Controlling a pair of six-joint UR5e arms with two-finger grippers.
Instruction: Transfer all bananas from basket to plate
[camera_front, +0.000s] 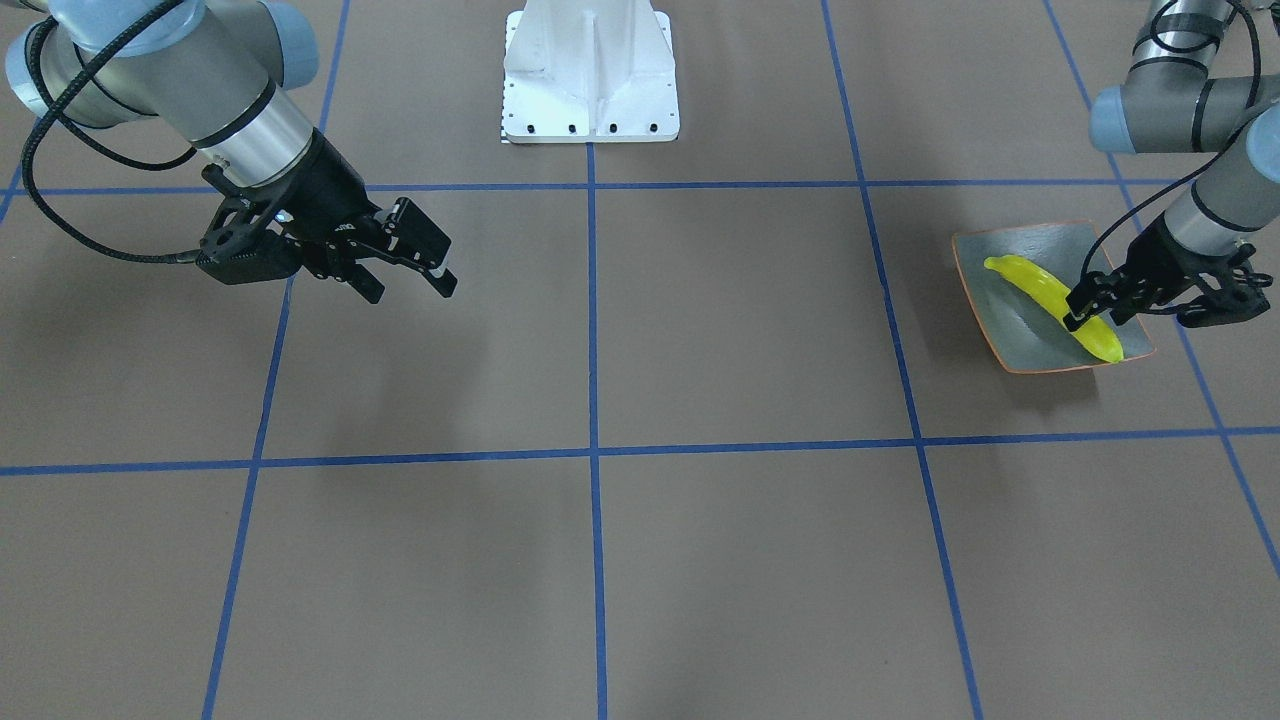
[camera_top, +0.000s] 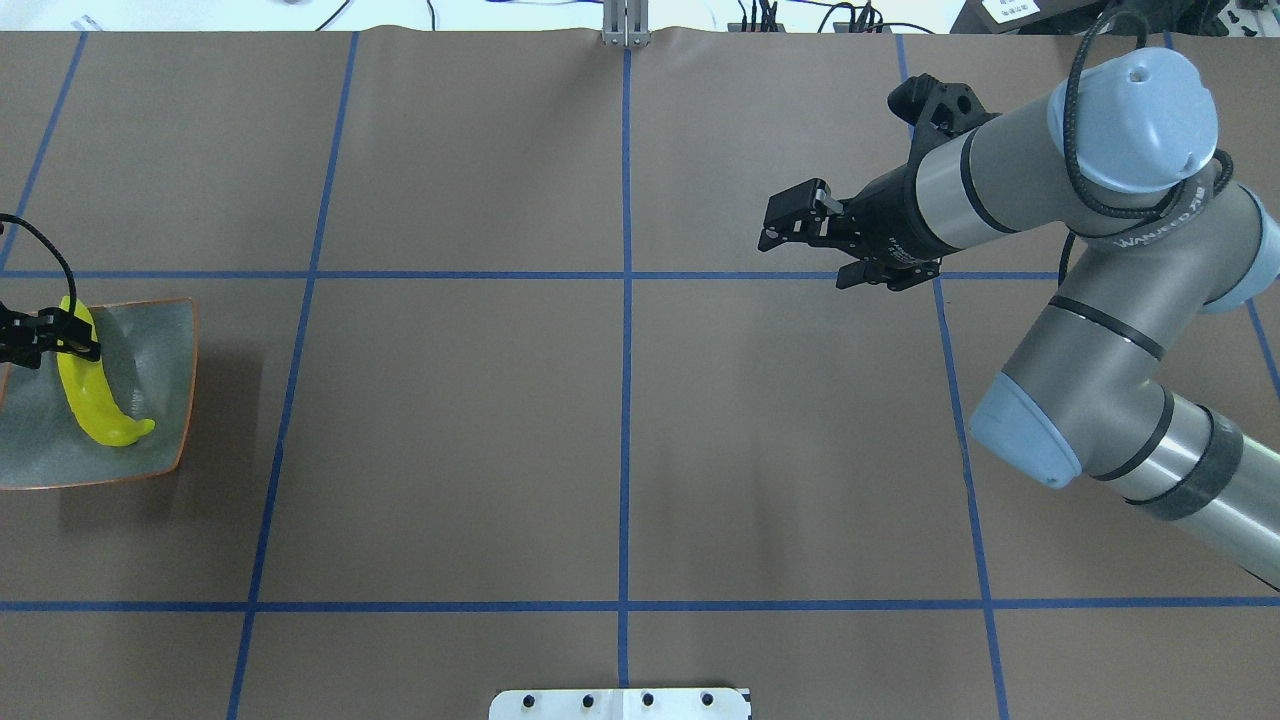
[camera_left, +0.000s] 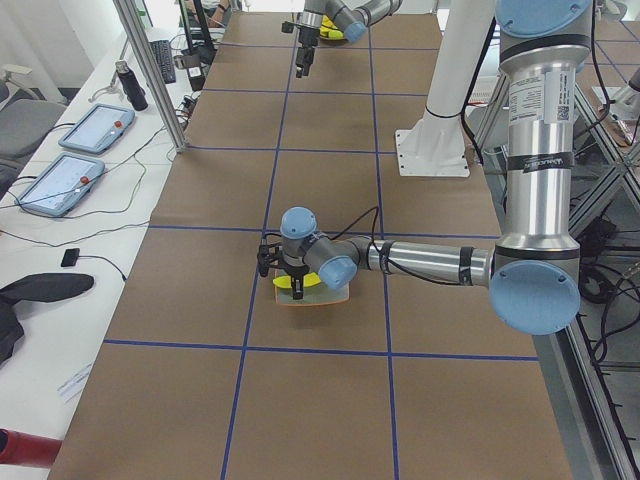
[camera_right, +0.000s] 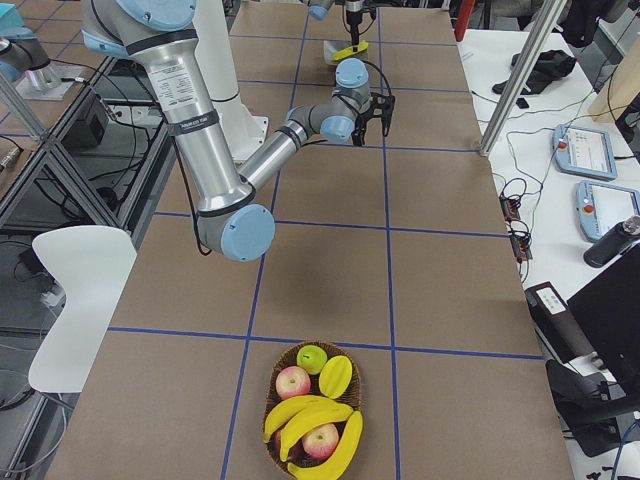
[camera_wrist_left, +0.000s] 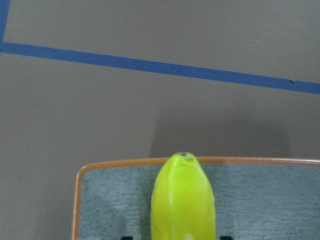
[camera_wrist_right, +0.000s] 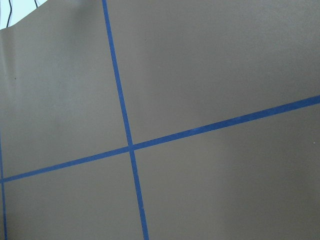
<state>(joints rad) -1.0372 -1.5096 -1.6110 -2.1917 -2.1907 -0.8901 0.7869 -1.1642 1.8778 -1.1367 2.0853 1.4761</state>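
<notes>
One yellow banana (camera_front: 1040, 288) lies in the grey-green plate (camera_front: 1010, 330) at the table's left end; both also show in the overhead view, banana (camera_top: 85, 395) and plate (camera_top: 150, 350). My left gripper (camera_front: 1082, 303) is low over the plate and straddles the banana's far half. In the left wrist view the banana (camera_wrist_left: 182, 200) fills the gap and the finger tips stand slightly off its sides, so the gripper is open. My right gripper (camera_front: 410, 290) hangs open and empty above bare table (camera_top: 810, 250). More bananas (camera_right: 310, 415) lie in the wicker basket (camera_right: 270, 450) at the table's right end.
The basket also holds two red apples (camera_right: 293, 381), a green apple (camera_right: 312, 358) and a yellowish fruit (camera_right: 335, 375). The white robot base (camera_front: 590, 80) stands at the middle of the robot's edge. Blue tape lines grid the brown table.
</notes>
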